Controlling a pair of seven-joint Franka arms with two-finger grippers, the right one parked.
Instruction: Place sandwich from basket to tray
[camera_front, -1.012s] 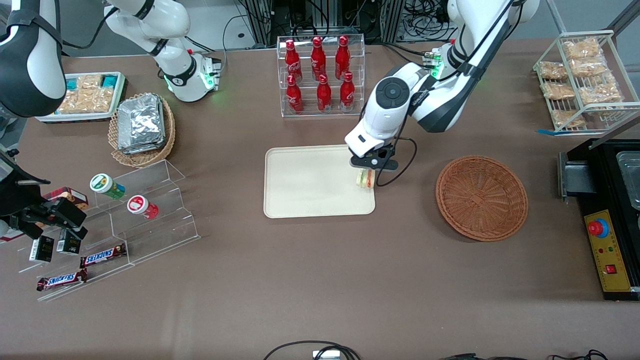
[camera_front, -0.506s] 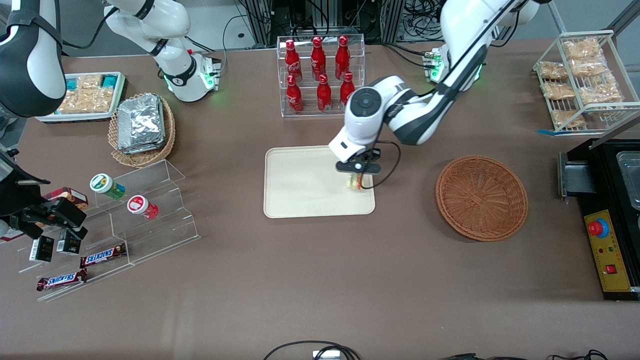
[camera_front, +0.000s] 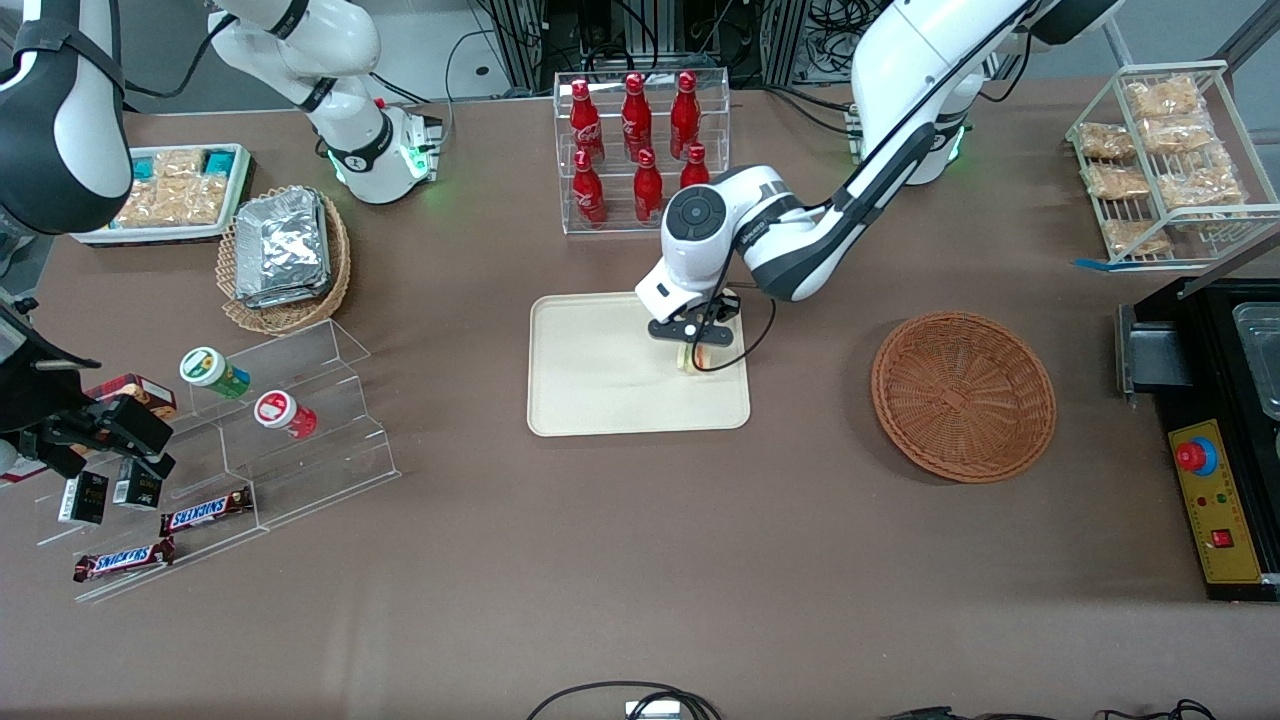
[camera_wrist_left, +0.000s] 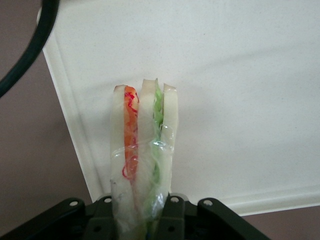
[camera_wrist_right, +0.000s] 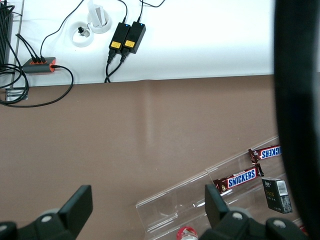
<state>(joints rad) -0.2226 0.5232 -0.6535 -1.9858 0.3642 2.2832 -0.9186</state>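
— Front view first: where is the left arm's gripper (camera_front: 692, 352) sitting?

— It is hanging over the flat cream-beige rectangular tray (camera_front: 600, 380), above the part of the tray nearest the working arm's end of the table. Its black fingers are pointing down at the tray surface.

— And what is it carrying?

— The small triangular sandwich wedge of pale bread (camera_front: 689, 358) is showing just below the fingers. The wrist view is giving the clearer look: the gripper (camera_wrist_left: 145, 220) is clamped on the sandwich (camera_wrist_left: 142, 155), its jaws pressing on the two outer bread faces. The wedge is standing on edge, with the orange-red layer and the green layer running along its cut edge, and clear wrapping is creasing around its middle.

— Is the sandwich touching the tray?

— I cannot tell; the wrist view is showing the tray (camera_wrist_left: 225, 75) under it, with the raised rim and a rounded corner close by, but contact is not visible.

— Where is the basket?

— The round reddish-brown woven wicker basket (camera_front: 963, 395) is lying on the brown table (camera_front: 640, 560), well apart from the tray, toward the working arm's end. Nothing is showing inside it.

— Anything else near the gripper?

— A clear rack of red bottles (camera_front: 640, 150) is standing farther from the front camera than the tray.
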